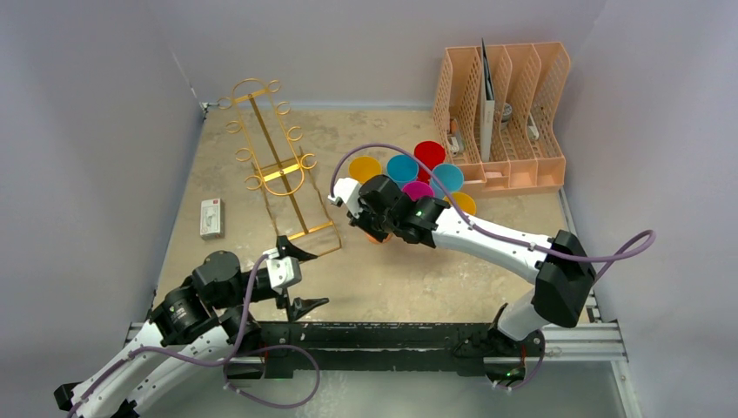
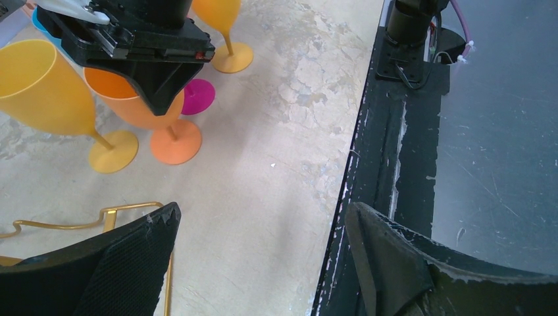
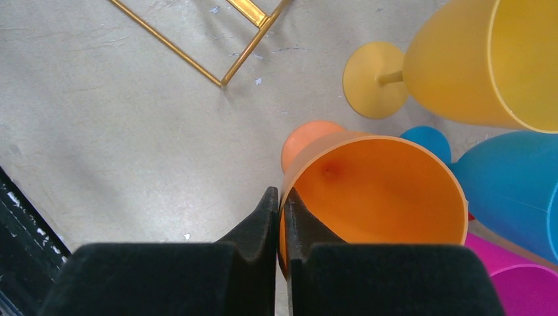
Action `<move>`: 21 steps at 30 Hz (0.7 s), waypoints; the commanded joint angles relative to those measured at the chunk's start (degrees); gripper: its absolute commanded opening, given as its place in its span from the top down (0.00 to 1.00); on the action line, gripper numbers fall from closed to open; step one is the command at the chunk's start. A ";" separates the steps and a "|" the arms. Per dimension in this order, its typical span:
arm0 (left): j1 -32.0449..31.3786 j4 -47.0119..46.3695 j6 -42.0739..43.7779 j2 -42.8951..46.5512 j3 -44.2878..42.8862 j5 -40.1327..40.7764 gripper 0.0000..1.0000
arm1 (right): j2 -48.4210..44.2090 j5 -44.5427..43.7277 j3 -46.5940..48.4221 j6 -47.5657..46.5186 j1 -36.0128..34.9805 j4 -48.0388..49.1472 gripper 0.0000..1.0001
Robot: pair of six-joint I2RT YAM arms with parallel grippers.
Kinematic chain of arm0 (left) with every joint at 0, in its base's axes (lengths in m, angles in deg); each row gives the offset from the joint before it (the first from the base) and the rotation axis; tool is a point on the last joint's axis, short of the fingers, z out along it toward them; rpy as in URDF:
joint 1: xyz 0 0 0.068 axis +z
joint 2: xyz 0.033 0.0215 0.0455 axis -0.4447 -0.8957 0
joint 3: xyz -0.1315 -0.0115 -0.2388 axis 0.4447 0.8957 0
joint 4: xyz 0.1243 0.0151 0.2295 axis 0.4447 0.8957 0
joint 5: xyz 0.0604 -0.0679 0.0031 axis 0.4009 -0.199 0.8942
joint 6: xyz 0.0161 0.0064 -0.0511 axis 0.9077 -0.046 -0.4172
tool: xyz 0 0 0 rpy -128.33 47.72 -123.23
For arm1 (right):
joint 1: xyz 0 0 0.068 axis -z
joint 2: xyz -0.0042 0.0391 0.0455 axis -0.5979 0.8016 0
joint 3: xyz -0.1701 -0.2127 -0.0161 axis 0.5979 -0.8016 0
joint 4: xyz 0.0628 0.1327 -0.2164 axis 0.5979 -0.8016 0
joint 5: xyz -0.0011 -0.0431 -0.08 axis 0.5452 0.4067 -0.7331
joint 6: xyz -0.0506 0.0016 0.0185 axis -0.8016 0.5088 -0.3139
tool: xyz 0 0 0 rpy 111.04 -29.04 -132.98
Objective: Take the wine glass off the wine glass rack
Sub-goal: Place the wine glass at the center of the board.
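Glass: orange plastic wine glass point(image 3: 388, 197), rim pinched between right gripper point(image 3: 279, 201) fingers.
Rack: tall gold wire rack point(image 1: 280, 172), 12 o'clock of left gripper point(image 1: 306, 279), fingers wide apart.

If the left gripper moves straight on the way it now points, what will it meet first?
Probably the right arm: the left gripper, open, points nearly level over the table between the orange glass and the black rail. Depth is unclear.
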 commanded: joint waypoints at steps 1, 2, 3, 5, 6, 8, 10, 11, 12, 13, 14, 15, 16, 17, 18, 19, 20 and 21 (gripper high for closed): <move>0.37 -0.34 -0.59 -0.26 -2.36 0.48 0.05 | -0.34 -0.32 1.78 0.67 -0.06 -1.28 0.94; 0.37 -0.36 -0.55 -0.25 -2.39 0.41 0.05 | -0.46 -0.25 1.84 0.70 -0.12 -1.28 0.94; 0.37 -0.34 -0.55 -0.29 -2.39 0.41 0.05 | -0.73 -0.21 1.89 0.84 -0.11 -1.22 0.93; 0.37 -0.40 -0.51 -0.34 -2.40 0.44 0.05 | -1.16 -0.06 1.89 0.91 -0.10 -0.92 0.93; 0.37 -0.36 -0.50 -0.36 -2.37 0.41 0.05 | -1.46 -0.04 1.89 1.02 -0.12 -0.74 0.92; 0.36 -0.33 -0.55 -0.32 -2.36 0.40 0.05 | -1.73 -0.11 1.90 1.05 -0.07 -0.59 0.90; 0.36 -0.33 -0.50 -0.28 -2.36 0.45 0.05 | -1.98 -0.17 1.97 1.00 -0.08 -0.42 0.89; 0.37 -0.28 -0.50 -0.26 -2.36 0.41 0.05 | -2.09 -0.28 1.98 1.05 -0.12 -0.36 0.89; 0.37 -0.32 -0.50 -0.27 -2.36 0.40 0.05 | -2.11 -0.30 2.03 1.05 -0.13 -0.37 0.88; 0.37 -0.33 -0.53 -0.22 -2.36 0.40 0.05 | -2.12 -0.40 2.07 0.93 -0.08 -0.44 0.84; 0.37 -0.33 -0.51 -0.22 -2.36 0.42 0.05 | -2.12 -0.42 2.16 0.92 -0.11 -0.60 0.83; 0.34 -0.33 -0.50 -0.27 -2.36 0.40 0.04 | -2.16 -0.61 2.36 0.91 -0.10 -0.85 0.83; 0.36 -0.33 -0.50 -0.27 -2.36 0.40 0.04 | -2.20 -0.65 2.63 0.94 -0.12 -1.22 0.83; 0.37 -0.33 -0.50 -0.24 -2.38 0.40 0.04 | -2.28 -0.56 2.90 0.98 -0.13 -1.58 0.82; 0.37 -0.33 -0.50 -0.20 -2.37 0.40 0.04 | -2.45 -0.59 3.12 1.06 -0.13 -1.85 0.82; 0.37 -0.33 -0.50 -0.21 -2.36 0.40 0.04 | -2.61 -0.57 3.16 1.14 -0.08 -1.89 0.81; 0.37 -0.33 -0.50 -0.26 -2.36 0.40 0.04 | -2.76 -0.63 3.20 1.19 -0.12 -1.90 0.79; 0.37 -0.34 -0.53 -0.35 -2.36 0.40 0.04 | -2.95 -0.61 3.16 1.23 -0.13 -1.90 0.79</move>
